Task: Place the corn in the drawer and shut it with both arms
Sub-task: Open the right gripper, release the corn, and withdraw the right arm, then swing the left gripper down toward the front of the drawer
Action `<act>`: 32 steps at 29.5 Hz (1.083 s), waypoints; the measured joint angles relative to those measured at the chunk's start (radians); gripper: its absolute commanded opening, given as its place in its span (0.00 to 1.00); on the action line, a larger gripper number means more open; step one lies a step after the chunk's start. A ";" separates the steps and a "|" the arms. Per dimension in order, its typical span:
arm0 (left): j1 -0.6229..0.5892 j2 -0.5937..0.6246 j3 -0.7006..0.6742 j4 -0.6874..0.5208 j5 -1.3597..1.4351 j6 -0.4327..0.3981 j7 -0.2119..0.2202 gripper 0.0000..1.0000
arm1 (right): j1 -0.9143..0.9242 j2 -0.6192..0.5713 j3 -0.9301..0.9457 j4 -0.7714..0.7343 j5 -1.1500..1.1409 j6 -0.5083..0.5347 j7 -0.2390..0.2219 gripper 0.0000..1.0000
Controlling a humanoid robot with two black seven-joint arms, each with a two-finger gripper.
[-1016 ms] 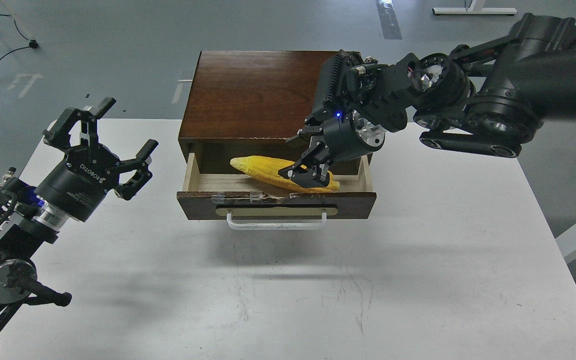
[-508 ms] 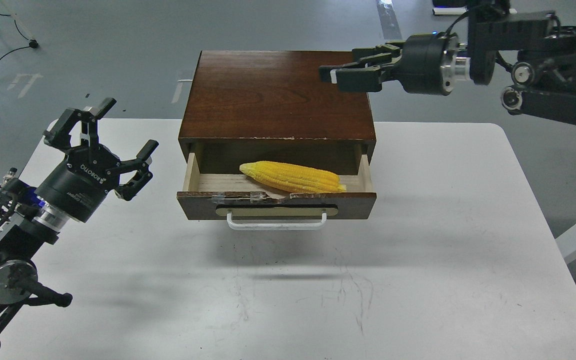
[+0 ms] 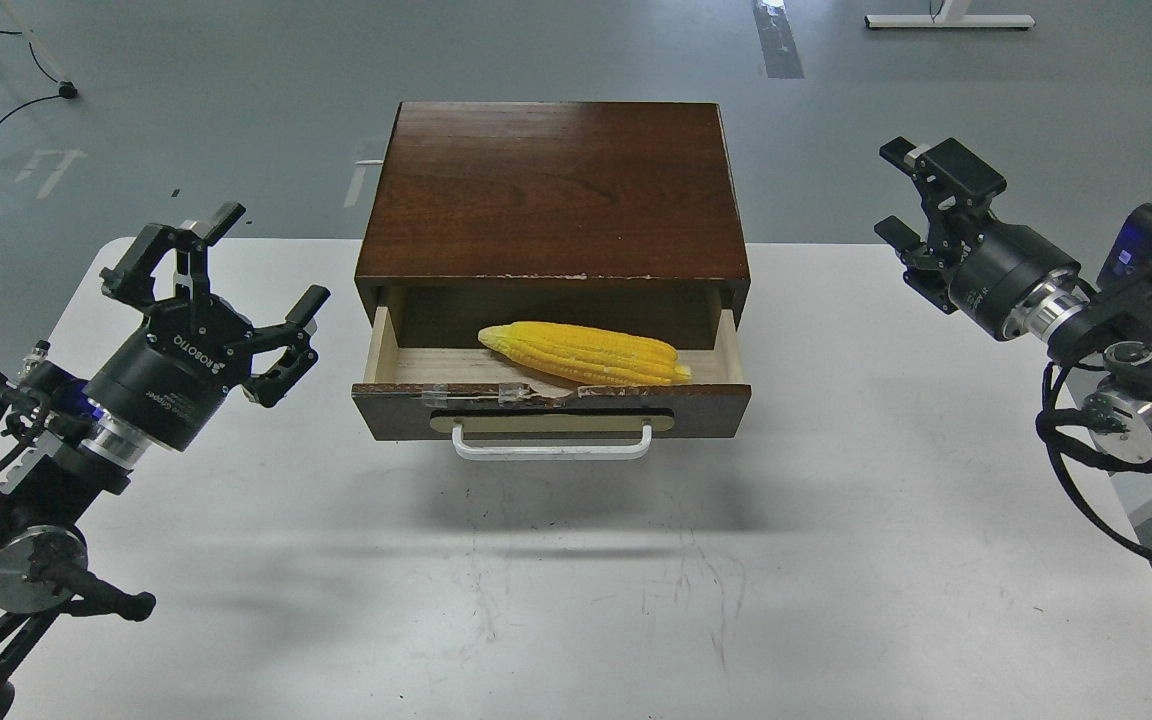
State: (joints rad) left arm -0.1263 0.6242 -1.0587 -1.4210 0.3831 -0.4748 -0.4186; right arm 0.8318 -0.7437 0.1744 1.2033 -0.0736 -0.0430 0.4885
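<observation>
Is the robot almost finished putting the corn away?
Halfway. The corn already lies inside the open drawer. Nothing is in hand: the left end effector is open and empty, and the right end effector holds nothing. Left to do: push the drawer shut.

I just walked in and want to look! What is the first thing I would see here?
The bright yellow corn catches the eye first: it lies in the open drawer of a dark brown wooden box at the far side of the white table. Next come the two black robot arms, the left gripper open beside the drawer, the right gripper raised at the table's right edge.
</observation>
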 measured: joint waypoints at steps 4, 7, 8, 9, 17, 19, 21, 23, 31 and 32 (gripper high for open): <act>-0.006 0.014 -0.003 0.002 0.000 -0.006 -0.057 1.00 | -0.033 0.025 0.020 -0.014 0.040 0.040 0.000 1.00; -0.034 0.054 -0.005 0.000 0.028 -0.011 -0.068 1.00 | -0.053 0.032 0.029 -0.031 0.043 0.068 0.000 1.00; -0.051 0.070 -0.006 -0.004 0.050 -0.013 -0.069 1.00 | -0.058 0.033 0.031 -0.035 0.043 0.070 0.000 1.00; -0.075 0.087 -0.006 -0.009 0.081 -0.014 -0.070 1.00 | -0.062 0.034 0.032 -0.037 0.043 0.071 0.000 1.00; -0.199 0.130 -0.009 -0.173 0.491 -0.015 -0.070 0.99 | -0.094 0.037 0.033 -0.046 0.042 0.063 0.000 1.00; -0.202 0.107 0.000 -0.232 0.636 -0.015 -0.070 0.99 | -0.098 0.038 0.033 -0.049 0.041 0.063 0.000 1.00; -0.203 0.079 0.010 -0.285 0.776 -0.015 -0.070 0.98 | -0.102 0.038 0.034 -0.052 0.041 0.063 0.000 1.00; -0.203 0.045 0.044 -0.323 0.919 -0.015 -0.070 0.98 | -0.107 0.038 0.034 -0.054 0.041 0.063 0.000 1.00; -0.198 -0.036 0.215 -0.343 1.279 -0.014 -0.070 0.70 | -0.124 0.038 0.035 -0.056 0.041 0.063 0.000 1.00; -0.196 -0.039 0.240 -0.343 1.301 -0.014 -0.070 0.59 | -0.126 0.038 0.035 -0.056 0.041 0.063 0.000 1.00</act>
State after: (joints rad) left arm -0.3222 0.5848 -0.8187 -1.7637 1.6846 -0.4889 -0.4889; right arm 0.7061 -0.7056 0.2090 1.1473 -0.0322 0.0199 0.4888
